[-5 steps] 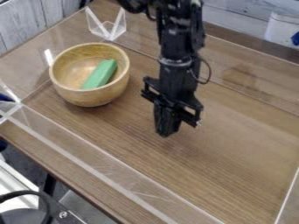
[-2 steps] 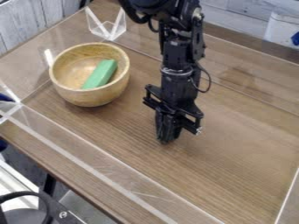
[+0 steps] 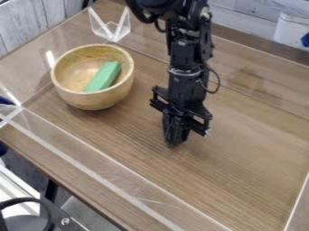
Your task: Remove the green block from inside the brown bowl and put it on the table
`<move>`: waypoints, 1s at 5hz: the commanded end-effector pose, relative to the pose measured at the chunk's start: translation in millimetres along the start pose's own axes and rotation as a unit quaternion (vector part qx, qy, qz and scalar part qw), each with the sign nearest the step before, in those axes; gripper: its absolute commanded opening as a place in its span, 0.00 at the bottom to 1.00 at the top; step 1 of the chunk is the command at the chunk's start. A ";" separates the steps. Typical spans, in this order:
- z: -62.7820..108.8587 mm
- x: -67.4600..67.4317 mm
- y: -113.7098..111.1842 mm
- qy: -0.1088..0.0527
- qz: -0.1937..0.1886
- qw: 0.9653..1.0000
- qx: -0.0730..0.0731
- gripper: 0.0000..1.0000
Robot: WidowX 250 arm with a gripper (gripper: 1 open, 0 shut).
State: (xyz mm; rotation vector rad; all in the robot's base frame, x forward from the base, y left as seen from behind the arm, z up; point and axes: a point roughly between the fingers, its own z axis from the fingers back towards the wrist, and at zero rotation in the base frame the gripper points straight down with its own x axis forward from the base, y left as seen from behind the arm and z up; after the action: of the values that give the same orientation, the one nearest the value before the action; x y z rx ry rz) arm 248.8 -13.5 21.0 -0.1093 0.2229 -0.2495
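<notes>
Single overhead-oblique view of the workspace.

Work surface: large brown wood-grain tabletop (image 3: pixel 241 135) bordered by clear acrylic walls (image 3: pixel 72 176).

Round light tan wooden bowl (image 3: pixel 92 76) with thick walls sits on the tabletop toward the upper left of the view. Its interior is pale and grainy.

Small flat bright green rectangular block (image 3: pixel 108 74) lies inside the bowl, on the right half of the interior, leaning along the inner slope with its long axis running from lower left to upper right. It is wholly within the rim. Nothing touches it.

Black robot arm (image 3: pixel 183 45) comes down from the top centre of the view. Its black pincer (image 3: pixel 178 139) points steeply downward at the tabletop, to the right of the bowl and near it, but apart from it. The fingertips are just above or at the wood surface; contact cannot be told from this angle. The two fingers are pressed together with no visible gap, so the pincer is closed, and it holds nothing.

A bare strip of wood separates the pincer from the bowl wall. The pincer stands lower in the view than the bowl's centre.

Background: a clear folded plastic piece (image 3: pixel 111 27) stands beyond the bowl at the far edge of the tabletop.
</notes>
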 end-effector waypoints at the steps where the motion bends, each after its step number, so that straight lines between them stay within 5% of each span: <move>1: 8.4 7.9 2.2 -0.021 -0.003 1.000 0.003 1.00; 2: 7.1 8.5 2.7 -0.020 -0.002 1.000 0.002 0.00; 3: 9.8 7.5 2.8 -0.022 0.002 1.000 0.000 1.00; 4: 12.8 6.3 2.8 -0.023 0.006 1.000 -0.002 1.00; 5: 35.4 1.8 2.6 -0.050 0.011 0.999 0.002 1.00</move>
State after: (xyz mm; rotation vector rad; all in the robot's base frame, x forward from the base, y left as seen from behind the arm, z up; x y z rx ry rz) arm 250.9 -10.1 40.2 -0.1214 0.1825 -0.2229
